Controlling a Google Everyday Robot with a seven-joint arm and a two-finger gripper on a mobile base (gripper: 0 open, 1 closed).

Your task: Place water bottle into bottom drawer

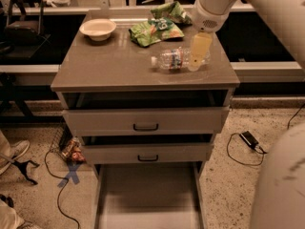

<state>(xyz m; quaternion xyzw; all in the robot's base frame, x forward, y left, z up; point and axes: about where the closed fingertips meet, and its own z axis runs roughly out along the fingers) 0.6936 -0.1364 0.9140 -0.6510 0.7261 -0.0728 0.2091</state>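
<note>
The water bottle (174, 58) lies on its side on the grey cabinet top (109, 66), cap to the left, coloured label band in the middle. My gripper (198, 57) hangs down from the white arm at the upper right, its pale fingers still above the bottle's right end. The bottom drawer (145, 194) is pulled out at floor level, with a flat bare floor and thin side rails.
A white bowl (97, 28) stands at the back left of the top. Two green snack bags (155, 30) lie behind the bottle. Two upper drawers with black handles (145, 127) stand slightly open. Cables, a charger (249, 140) and blue tape lie on the floor.
</note>
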